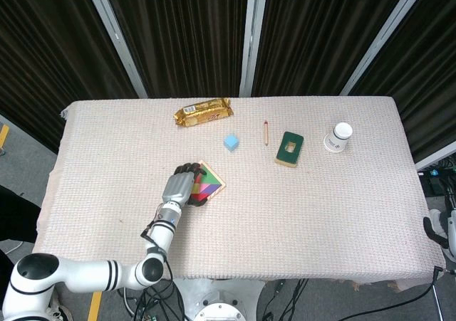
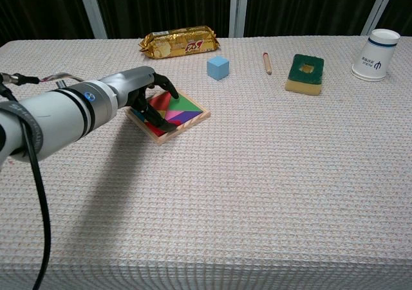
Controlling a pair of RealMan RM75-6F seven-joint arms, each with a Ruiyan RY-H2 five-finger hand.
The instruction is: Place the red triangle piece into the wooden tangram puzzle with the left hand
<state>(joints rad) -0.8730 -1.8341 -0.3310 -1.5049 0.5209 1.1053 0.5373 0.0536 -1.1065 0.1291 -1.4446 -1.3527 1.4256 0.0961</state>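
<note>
The wooden tangram puzzle (image 2: 182,115) (image 1: 211,183) lies flat on the table, left of centre, filled with coloured pieces. A red triangle piece (image 2: 161,101) lies in the tray's far left corner, beside the fingertips. My left hand (image 2: 138,92) (image 1: 179,186) hovers over the puzzle's left edge, its dark fingers (image 2: 153,112) spread and bent down onto the pieces there. Nothing shows pinched between them. The tray's left part is hidden under the hand. Only a dark bit of my right hand (image 1: 429,231) shows past the table's right edge.
Behind the puzzle sit a blue cube (image 2: 218,67), a gold snack packet (image 2: 179,41) and a pencil (image 2: 266,63). A green sponge (image 2: 304,73) and a white paper cup (image 2: 376,54) stand at the back right.
</note>
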